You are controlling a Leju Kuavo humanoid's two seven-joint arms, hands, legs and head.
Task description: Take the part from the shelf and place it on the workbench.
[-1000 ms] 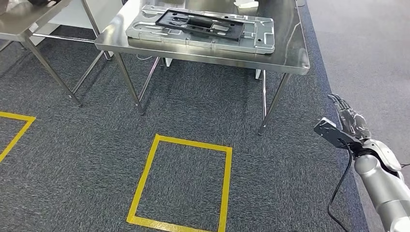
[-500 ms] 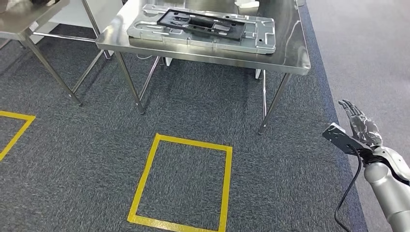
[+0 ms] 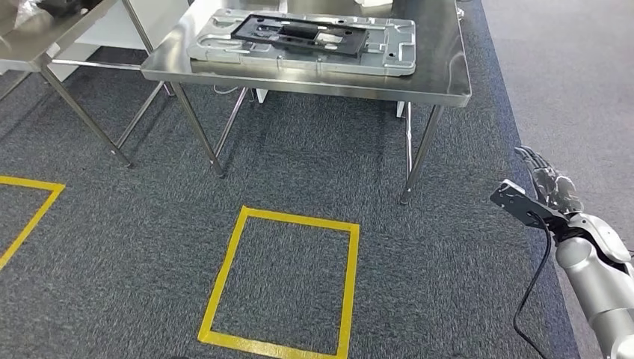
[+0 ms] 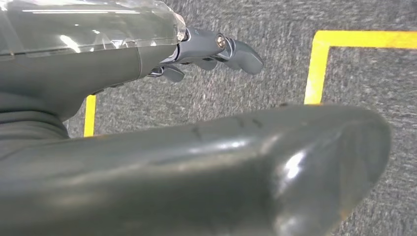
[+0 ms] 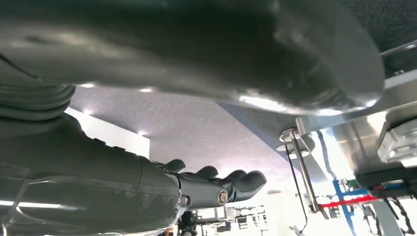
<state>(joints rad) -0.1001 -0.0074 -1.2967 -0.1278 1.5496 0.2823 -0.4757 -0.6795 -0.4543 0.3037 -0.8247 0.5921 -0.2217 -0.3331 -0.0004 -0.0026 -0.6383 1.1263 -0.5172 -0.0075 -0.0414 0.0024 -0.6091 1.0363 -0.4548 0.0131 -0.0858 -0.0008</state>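
Steel workbench (image 3: 441, 88): grey metal tray (image 3: 224, 46) laid flat on top, black part (image 3: 299, 36) seated on tray | carpeted floor (image 3: 448, 284): yellow tape square (image 3: 224, 277) marked before workbench.

Black part (image 3: 299, 34) — on workbench (image 3: 448, 82)

A steel-topped workbench on thin metal legs (image 3: 448, 82) stands at twelve o'clock, its top largely covered by a flat grey metal fixture plate (image 3: 389, 56) bearing a black frame-shaped part (image 3: 299, 34). A second steel table (image 3: 45, 37) stands at ten o'clock. Open dark carpet (image 3: 419, 284) with a yellow taped square (image 3: 351, 262) lies between. The empty right hand (image 3: 549, 183) hangs at three o'clock, beside the bench's leg.
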